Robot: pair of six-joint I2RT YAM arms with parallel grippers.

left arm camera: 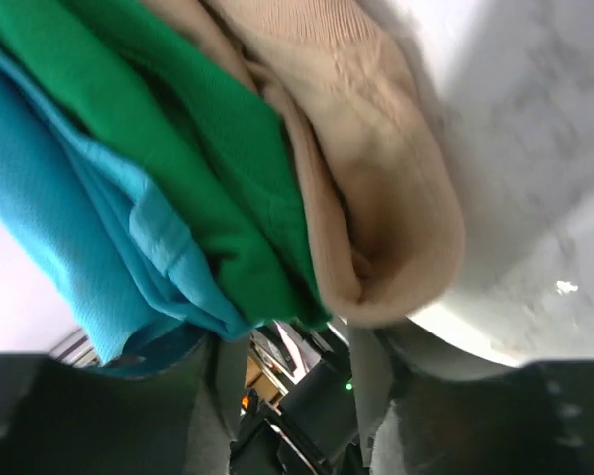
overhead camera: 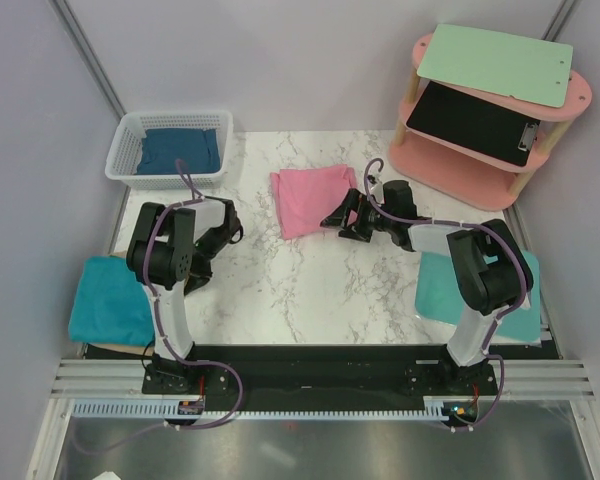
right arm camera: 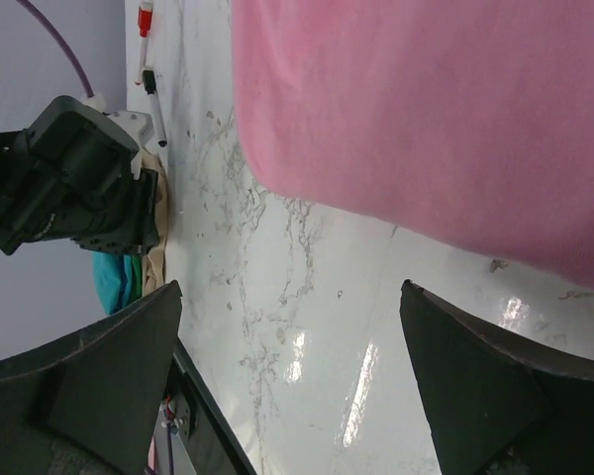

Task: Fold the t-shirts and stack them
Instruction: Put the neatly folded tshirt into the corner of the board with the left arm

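Note:
A folded pink t-shirt (overhead camera: 310, 200) lies on the marble table at the back centre; it fills the top of the right wrist view (right arm camera: 426, 109). A dark blue t-shirt (overhead camera: 180, 150) lies in the white basket (overhead camera: 170, 120). A teal t-shirt (overhead camera: 110, 300) tops a stack at the table's left edge; in the left wrist view it shows as teal (left arm camera: 69, 218), green and beige layers. My right gripper (overhead camera: 345, 220) (right arm camera: 292, 386) is open and empty, just right of the pink t-shirt. My left gripper (overhead camera: 198, 272) (left arm camera: 287, 426) is tucked back by the stack, fingers apart and empty.
Another teal cloth (overhead camera: 480, 290) lies under the right arm at the table's right edge. A pink shelf (overhead camera: 490, 110) with a green and a black clipboard stands at the back right. The left arm (right arm camera: 69, 178) shows in the right wrist view. Bare marble (overhead camera: 310, 280) lies between the arms.

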